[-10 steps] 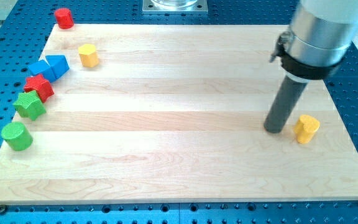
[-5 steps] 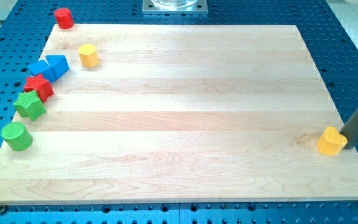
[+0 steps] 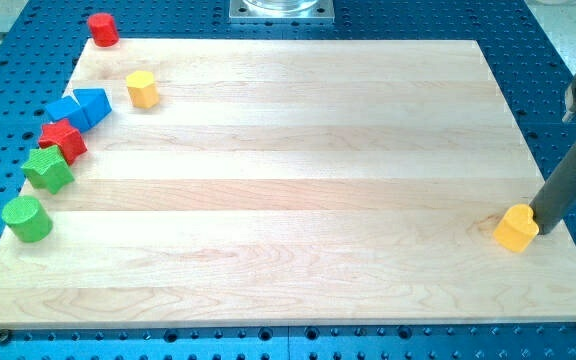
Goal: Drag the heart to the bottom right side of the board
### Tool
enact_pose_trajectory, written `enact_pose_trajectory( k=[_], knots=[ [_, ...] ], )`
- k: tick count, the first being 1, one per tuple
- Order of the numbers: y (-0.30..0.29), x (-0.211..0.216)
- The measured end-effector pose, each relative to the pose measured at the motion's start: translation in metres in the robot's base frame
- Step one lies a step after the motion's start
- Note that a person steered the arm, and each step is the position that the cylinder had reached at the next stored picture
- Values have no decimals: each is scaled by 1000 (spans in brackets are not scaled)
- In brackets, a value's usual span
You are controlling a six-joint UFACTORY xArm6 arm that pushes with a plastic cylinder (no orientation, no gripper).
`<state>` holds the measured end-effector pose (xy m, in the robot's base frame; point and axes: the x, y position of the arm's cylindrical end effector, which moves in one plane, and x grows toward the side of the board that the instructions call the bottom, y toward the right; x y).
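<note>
The yellow heart (image 3: 516, 228) lies on the wooden board (image 3: 298, 180) near its right edge, in the lower right part. My tip (image 3: 545, 229) rests just to the right of the heart, touching or nearly touching its right side. The dark rod rises from there toward the view's upper right edge.
Along the board's left side lie a red cylinder (image 3: 102, 28), a yellow hexagonal block (image 3: 142, 89), two blue blocks (image 3: 80, 106), a red star-like block (image 3: 63, 140), a green star-like block (image 3: 47, 169) and a green cylinder (image 3: 27, 218). A blue perforated table surrounds the board.
The rod went from the heart's left to its right. The heart slid right toward the board's edge, then slightly back left in the last half second.
</note>
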<state>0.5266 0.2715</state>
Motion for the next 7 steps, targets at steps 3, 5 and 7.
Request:
enact_pose_trajectory(
  k=[3, 5, 7],
  knots=[
    [-19, 0],
    [-50, 48],
    [-141, 92]
  ],
)
